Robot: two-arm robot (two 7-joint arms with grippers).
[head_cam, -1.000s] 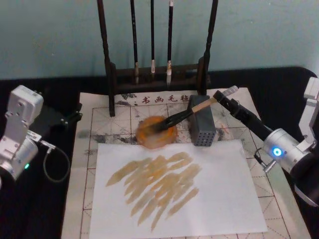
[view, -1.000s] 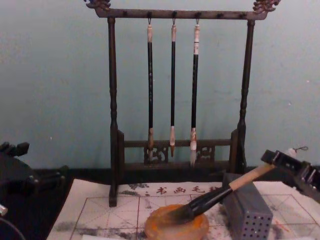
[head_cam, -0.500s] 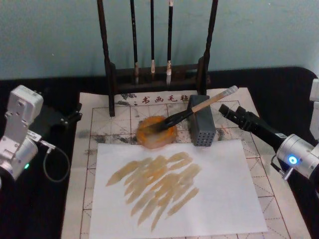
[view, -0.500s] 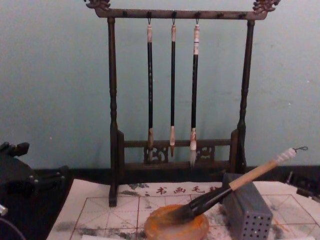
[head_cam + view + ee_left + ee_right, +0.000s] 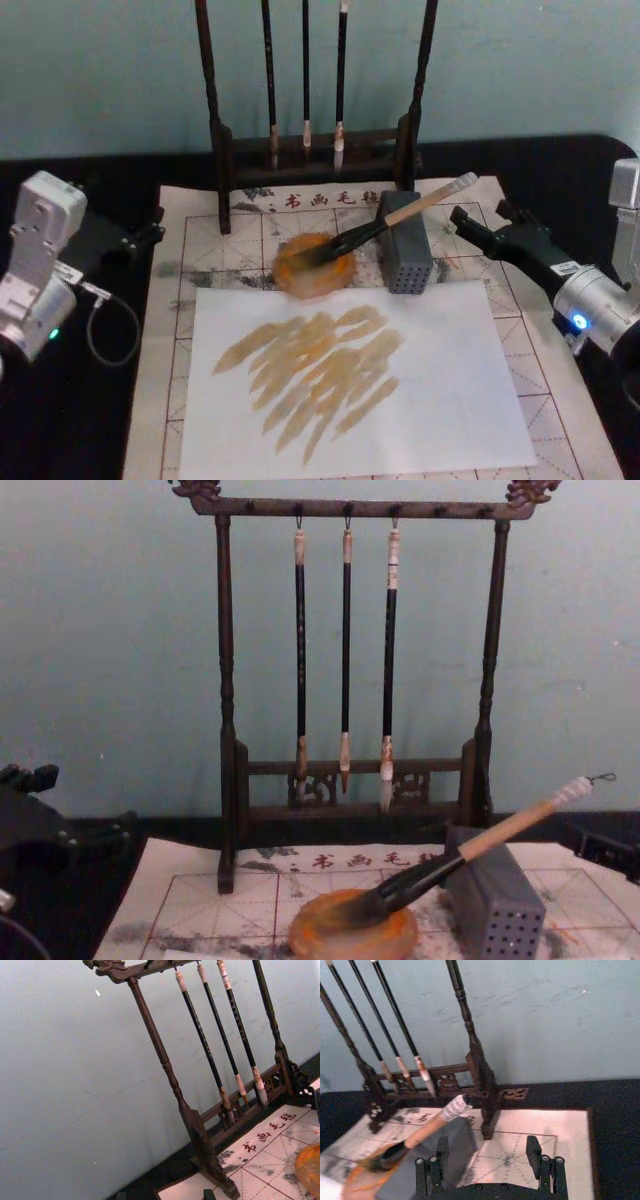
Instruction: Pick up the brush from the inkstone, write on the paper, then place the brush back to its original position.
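**Brush back on its rest, right hand clear of it**

Brush [image 5: 390, 222] lies propped at a slant: its dark bristles sit in the inkstone [image 5: 314, 265] while the pale handle leans across the top of the grey perforated block [image 5: 404, 255], so the wet tip stays over the ink dish rather than on the sheet. The white wrapped end with its cord loop sticks up and out past the block, toward the right hand [image 5: 478, 224]. That raised end is what the prop is for, I judge: it leaves the handle free of the counter and easy to close on.

The right hand hovers just beyond that wrapped end, apart from it, with its two black fingers [image 5: 533, 1152] spread and nothing between them. In the right wrist view the brush tip end lies off to the left of the open fingers, not touched.

Nearer the robot than the hand and the inkstone lies a white sheet [image 5: 440, 400] carrying a fan of tan strokes [image 5: 315, 370], over the paper [image 5: 240, 232] with its red grid and row of red characters. With strokes laid down and the brush seated in the dish, the task looks finished or all but.

Behind everything stands the dark wooden rack [image 5: 225, 680] with three thin brushes [image 5: 345, 660] hanging, untouched. The left arm is parked far to the other side, off the paper's edge.
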